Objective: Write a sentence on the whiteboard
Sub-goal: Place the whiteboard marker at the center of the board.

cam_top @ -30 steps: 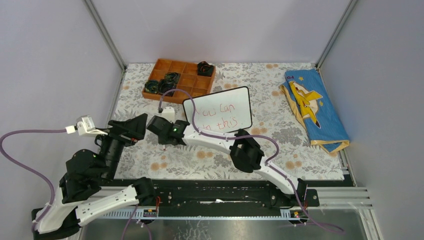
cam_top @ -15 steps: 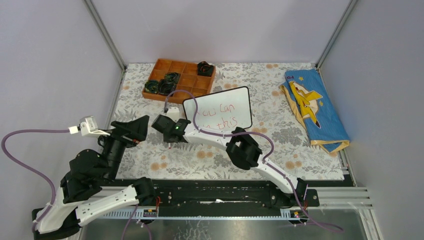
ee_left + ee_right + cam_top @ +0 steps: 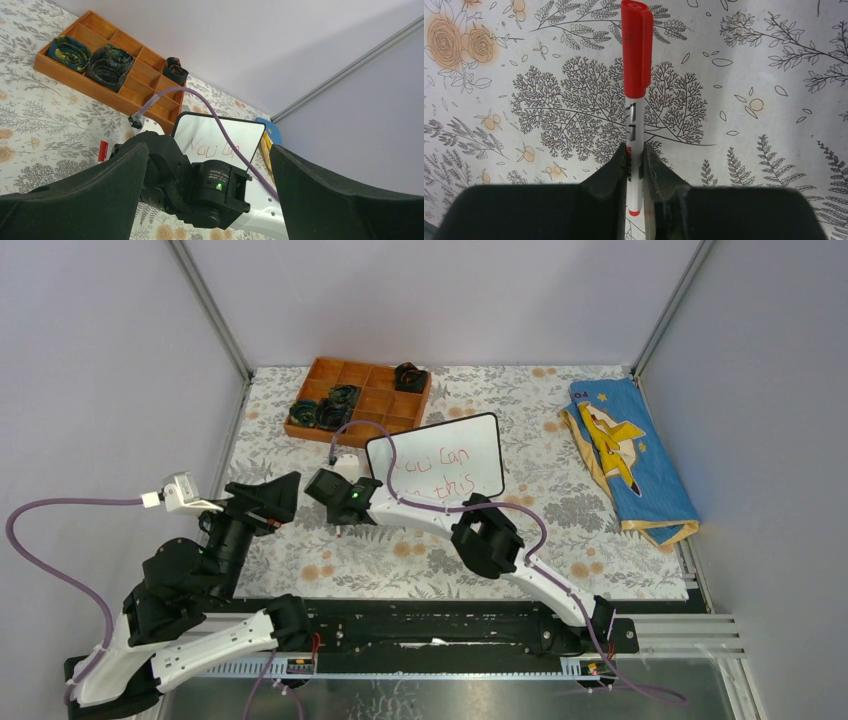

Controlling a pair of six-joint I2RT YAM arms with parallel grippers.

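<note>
While the left end effector (image 3: 280,500) is hanging wide open near-left, the right end effector (image 3: 635,150) is pinching a capped red marker (image 3: 636,75) beside the left edge of the whiteboard (image 3: 470,445). The sentence (image 3: 445,468) is showing on it mid-tabletop (image 3: 540,480), and the blue cloth (image 3: 630,465) is lying well apart at the right edge.

The top camera looks down on the whole table (image 3: 620,560) from high at its near side, the left wrist camera, raised, faces the whiteboard (image 3: 245,132), which both show, and the right wrist camera looks down, close to the table.
</note>
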